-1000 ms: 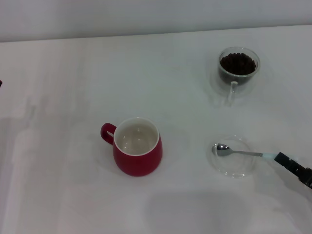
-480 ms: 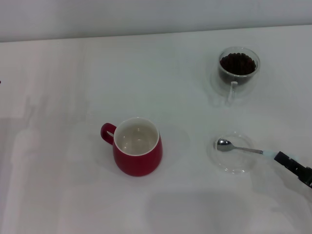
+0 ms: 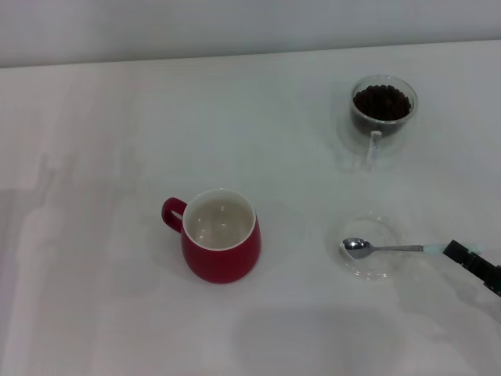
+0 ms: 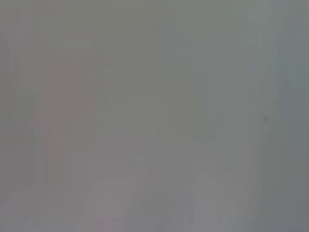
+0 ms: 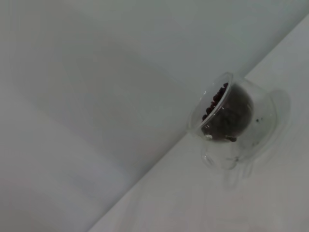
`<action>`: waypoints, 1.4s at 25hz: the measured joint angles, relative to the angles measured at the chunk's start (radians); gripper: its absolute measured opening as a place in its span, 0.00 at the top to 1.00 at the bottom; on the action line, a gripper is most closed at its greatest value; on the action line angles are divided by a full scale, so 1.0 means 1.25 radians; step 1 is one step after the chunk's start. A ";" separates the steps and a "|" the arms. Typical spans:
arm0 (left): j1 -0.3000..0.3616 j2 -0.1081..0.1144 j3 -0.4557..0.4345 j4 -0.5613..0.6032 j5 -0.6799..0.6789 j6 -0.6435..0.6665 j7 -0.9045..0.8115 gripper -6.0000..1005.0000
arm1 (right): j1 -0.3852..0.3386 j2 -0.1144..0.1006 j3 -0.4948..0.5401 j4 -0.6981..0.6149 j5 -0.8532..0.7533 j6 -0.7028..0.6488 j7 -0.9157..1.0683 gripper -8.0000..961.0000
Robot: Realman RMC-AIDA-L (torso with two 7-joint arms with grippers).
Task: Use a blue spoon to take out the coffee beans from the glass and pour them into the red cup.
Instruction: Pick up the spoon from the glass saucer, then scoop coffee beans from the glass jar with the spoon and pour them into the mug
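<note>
White tabletop [image 3: 117,157], pale wall [image 3: 235,23]

A: What's the counter [image 3: 117,117]?
B: White, plain. Red cup [image 3: 221,236] stands near its middle, handle to robot's left.
A: Farther back?
B: Glass [image 3: 383,110] with coffee beans [image 3: 381,101], right side. Clear saucer [image 3: 370,248] sits nearer, well apart from both.

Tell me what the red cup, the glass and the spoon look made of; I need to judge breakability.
Red cup: apparently glazed ceramic, glossy red outside, white inside. Glass: clear, seemingly double-walled glass; beans show through. Blue spoon: shiny metal bowl and neck; pale blue handle, material unclear.
</note>
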 joint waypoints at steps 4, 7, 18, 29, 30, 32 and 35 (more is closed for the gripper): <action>0.000 0.000 0.000 0.000 0.000 0.000 0.000 0.12 | 0.000 -0.002 0.000 -0.001 0.000 -0.009 0.003 0.84; -0.001 0.000 0.000 0.000 0.000 0.001 0.000 0.12 | 0.000 -0.003 0.002 -0.002 0.000 -0.017 0.005 0.84; 0.001 -0.001 0.000 0.003 0.000 0.002 0.000 0.12 | 0.012 -0.019 0.009 -0.009 0.008 -0.065 0.030 0.84; 0.004 -0.001 0.000 0.006 0.000 0.002 0.000 0.11 | 0.104 -0.034 0.030 -0.070 0.030 -0.066 0.049 0.84; 0.004 -0.001 0.000 0.006 0.000 0.002 0.000 0.11 | 0.115 -0.036 0.036 -0.072 0.030 -0.060 0.049 0.84; 0.004 -0.001 0.000 0.006 0.000 0.002 0.000 0.11 | 0.132 -0.041 0.050 -0.080 0.031 -0.045 0.049 0.84; 0.004 -0.001 0.000 0.006 0.000 0.002 0.000 0.11 | 0.152 -0.044 0.063 -0.110 0.031 -0.020 0.049 0.84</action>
